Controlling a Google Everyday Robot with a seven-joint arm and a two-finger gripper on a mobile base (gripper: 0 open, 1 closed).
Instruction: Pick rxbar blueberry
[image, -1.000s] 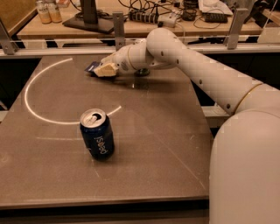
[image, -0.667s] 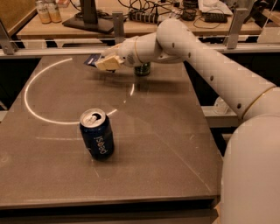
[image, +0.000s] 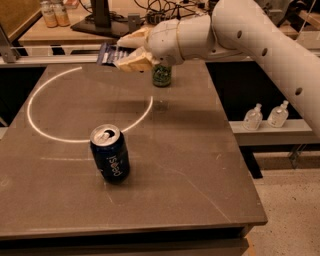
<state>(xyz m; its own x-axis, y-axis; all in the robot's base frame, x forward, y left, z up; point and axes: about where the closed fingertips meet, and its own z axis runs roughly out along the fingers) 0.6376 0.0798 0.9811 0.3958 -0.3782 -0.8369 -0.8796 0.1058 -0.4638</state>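
Note:
My gripper (image: 129, 51) is at the far side of the table, raised above the surface, its tan fingers (image: 134, 61) shut on the rxbar blueberry (image: 108, 53). The bar is a flat dark navy packet with light print, sticking out to the left of the fingers and held in the air. The white arm reaches in from the upper right.
A dark blue Pepsi can (image: 110, 160) stands upright near the middle of the grey table (image: 200, 165). A green can (image: 162, 76) stands at the far side, partly behind the gripper. Two small clear bottles (image: 265, 117) sit on a ledge to the right.
The gripper has risen from the table's far side with the blue bar held in its fingers, uncovering the green can behind it. The Pepsi can has not moved.

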